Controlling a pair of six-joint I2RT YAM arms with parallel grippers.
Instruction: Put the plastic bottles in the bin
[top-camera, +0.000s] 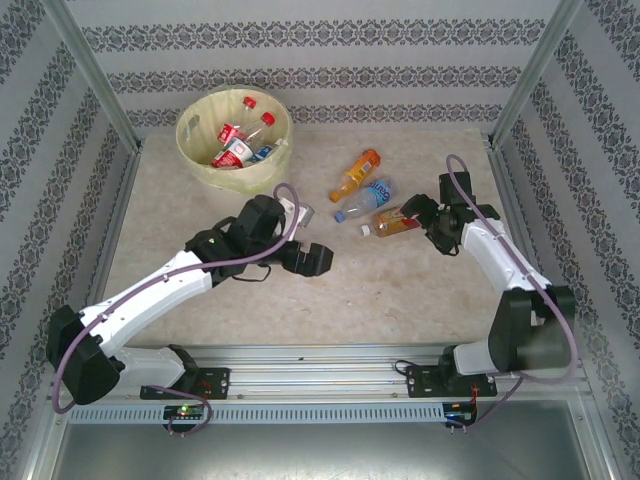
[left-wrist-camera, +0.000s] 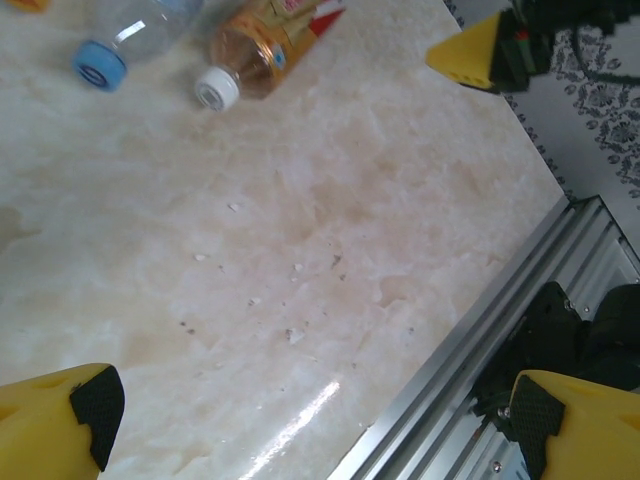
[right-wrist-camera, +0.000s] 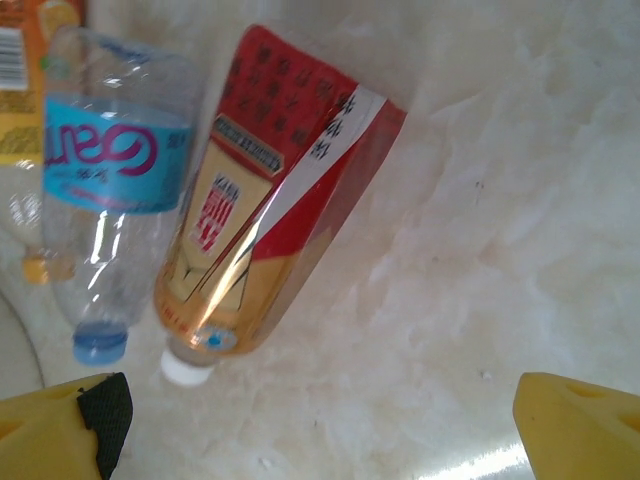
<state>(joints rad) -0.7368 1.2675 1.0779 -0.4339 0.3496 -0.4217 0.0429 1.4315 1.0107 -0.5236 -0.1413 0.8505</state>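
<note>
Marble-patterned worktop (top-camera: 400, 290) inside wallpapered walls. Several plastic bottles (top-camera: 236, 148) lie in the large round pale-yellow plastic bin (top-camera: 228, 176), far left. Three wait right of centre: an orange bottle (top-camera: 356, 175), a clear blue-labelled bottle (top-camera: 366, 199) and a brown red-labelled bottle (top-camera: 392, 221). Left arm (top-camera: 150, 295) jaws gape empty over bare worktop. Right arm (top-camera: 495, 250) jaws, open and empty, hover by the red-labelled bottle. Picking seems under way; next they must straddle its body and close.

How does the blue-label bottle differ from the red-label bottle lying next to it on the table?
The blue-label bottle is clear; the red-label bottle is amber-brown. The blue-label bottle has a blue cap, the red-label bottle a white one. Both lie on their sides on the table, side by side, caps pointing the same way.
</note>
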